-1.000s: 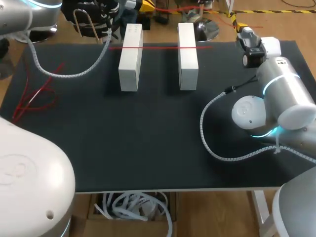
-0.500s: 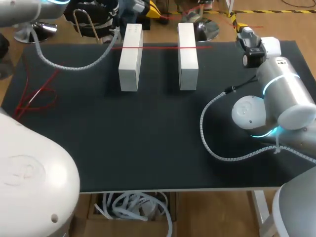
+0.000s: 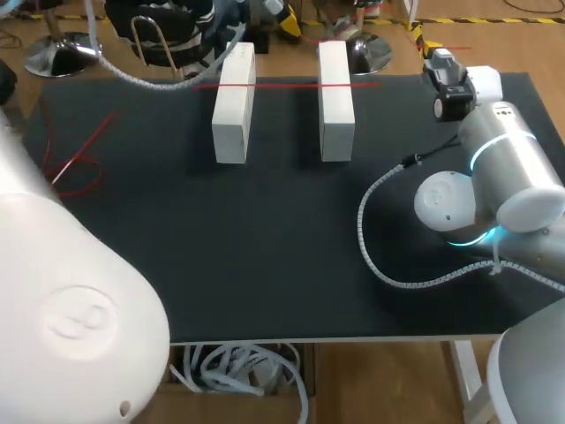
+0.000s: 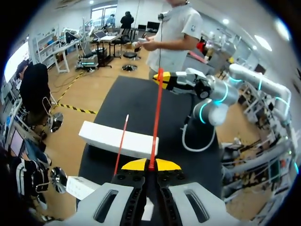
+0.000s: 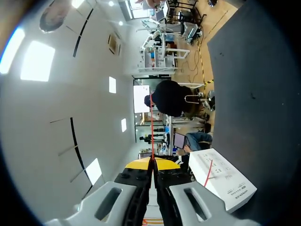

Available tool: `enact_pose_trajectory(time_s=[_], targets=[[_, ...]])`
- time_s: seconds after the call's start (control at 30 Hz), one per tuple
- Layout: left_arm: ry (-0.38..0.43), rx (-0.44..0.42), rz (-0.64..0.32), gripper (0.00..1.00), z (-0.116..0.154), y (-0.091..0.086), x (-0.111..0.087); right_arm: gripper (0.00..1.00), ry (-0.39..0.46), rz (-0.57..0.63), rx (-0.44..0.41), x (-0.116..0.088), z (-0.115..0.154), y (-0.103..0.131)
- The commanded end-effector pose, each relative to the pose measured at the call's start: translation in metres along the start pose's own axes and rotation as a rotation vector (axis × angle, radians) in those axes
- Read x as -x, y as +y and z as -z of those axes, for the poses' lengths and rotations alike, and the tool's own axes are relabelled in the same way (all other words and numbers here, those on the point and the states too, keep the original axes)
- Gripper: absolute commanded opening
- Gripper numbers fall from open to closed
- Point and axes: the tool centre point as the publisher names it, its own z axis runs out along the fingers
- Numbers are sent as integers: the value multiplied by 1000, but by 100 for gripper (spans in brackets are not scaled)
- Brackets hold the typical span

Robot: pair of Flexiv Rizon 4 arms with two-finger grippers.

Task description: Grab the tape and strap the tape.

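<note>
Red tape (image 4: pixel 156 117) runs taut between the two grippers. The left gripper (image 4: pixel 150 165) has its jaws pressed together on one end, the yellow tips meeting around the strip with no gap showing. From there the tape stretches straight ahead to the right gripper (image 5: pixel 151 162), whose jaws are likewise closed tight on it, so each gripper pinches an end.

Ahead of the left jaws and below the held strip lies a white block (image 4: pixel 117 140). A second block (image 4: pixel 80 186) sits just beside and under the left fingers. A second tape (image 3: pixel 282 86) – also red – rests across the middle of both blocks, touching their tops and lying apart from the held strip. From the right wrist, one block shows beside and below the fingers with this second tape crossing its top.

Both blocks stand on the black table (image 3: pixel 265 247). A loose tangle of red tape (image 3: pixel 75 168) lies on it well apart from both sets of jaws – out to the left side, clear of the blocks.
</note>
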Motion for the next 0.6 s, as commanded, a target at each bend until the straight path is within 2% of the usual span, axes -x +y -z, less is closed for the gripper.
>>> enact_pose_trajectory(time_s=[0.03, 0.27, 0.6], targets=[[-25, 345, -34, 0, -3, -13, -4, 0, -4, 1, -2, -1, 0, 1], [-22, 442, -75, 0, -9, -21, -6, 0, -4, 1, -2, -1, 0, 1], [-24, 480, -86, 0, -16, -29, -7, 0, -4, 1, -2, -1, 0, 1]])
